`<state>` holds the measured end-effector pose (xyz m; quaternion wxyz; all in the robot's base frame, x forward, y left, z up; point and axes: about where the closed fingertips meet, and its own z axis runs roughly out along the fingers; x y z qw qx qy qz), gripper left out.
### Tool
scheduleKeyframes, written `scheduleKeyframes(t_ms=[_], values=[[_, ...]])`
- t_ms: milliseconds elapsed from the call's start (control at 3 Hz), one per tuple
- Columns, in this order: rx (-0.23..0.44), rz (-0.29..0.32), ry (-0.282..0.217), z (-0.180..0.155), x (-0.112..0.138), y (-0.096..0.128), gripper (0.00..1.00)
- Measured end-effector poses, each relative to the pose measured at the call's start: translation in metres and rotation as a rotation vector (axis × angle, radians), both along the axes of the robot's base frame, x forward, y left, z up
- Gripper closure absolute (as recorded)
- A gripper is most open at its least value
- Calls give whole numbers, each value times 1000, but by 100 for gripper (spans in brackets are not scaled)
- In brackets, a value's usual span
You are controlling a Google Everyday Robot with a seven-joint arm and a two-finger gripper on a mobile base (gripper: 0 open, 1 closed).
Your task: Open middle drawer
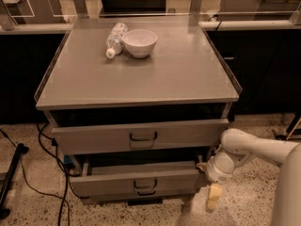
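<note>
The grey metal cabinet (141, 74) has three drawers. The middle drawer (108, 182) is pulled out toward me, with a dark gap above its front and its small dark loop handle (145, 184) at the centre. The top drawer (94, 138) also stands slightly out. Only a strip of the bottom drawer with its handle (146, 193) shows below. My gripper (213, 197) hangs on the white arm (249, 149) just past the right end of the middle drawer front, pointing down near the floor.
A white bowl (139, 42) and a lying plastic bottle (114, 39) sit on the cabinet top. Black cables (51, 173) and a stand leg (11, 178) lie on the speckled floor at the left. Dark cabinets run behind.
</note>
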<state>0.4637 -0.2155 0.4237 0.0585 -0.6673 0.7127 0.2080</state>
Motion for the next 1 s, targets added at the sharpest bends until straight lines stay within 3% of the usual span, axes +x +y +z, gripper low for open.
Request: scheduleKeyframes(t_ms=[333, 667, 1000], values=[[58, 41, 42, 12, -52, -6, 0], [58, 41, 42, 12, -52, -6, 0], [47, 48, -38, 17, -50, -6, 0]])
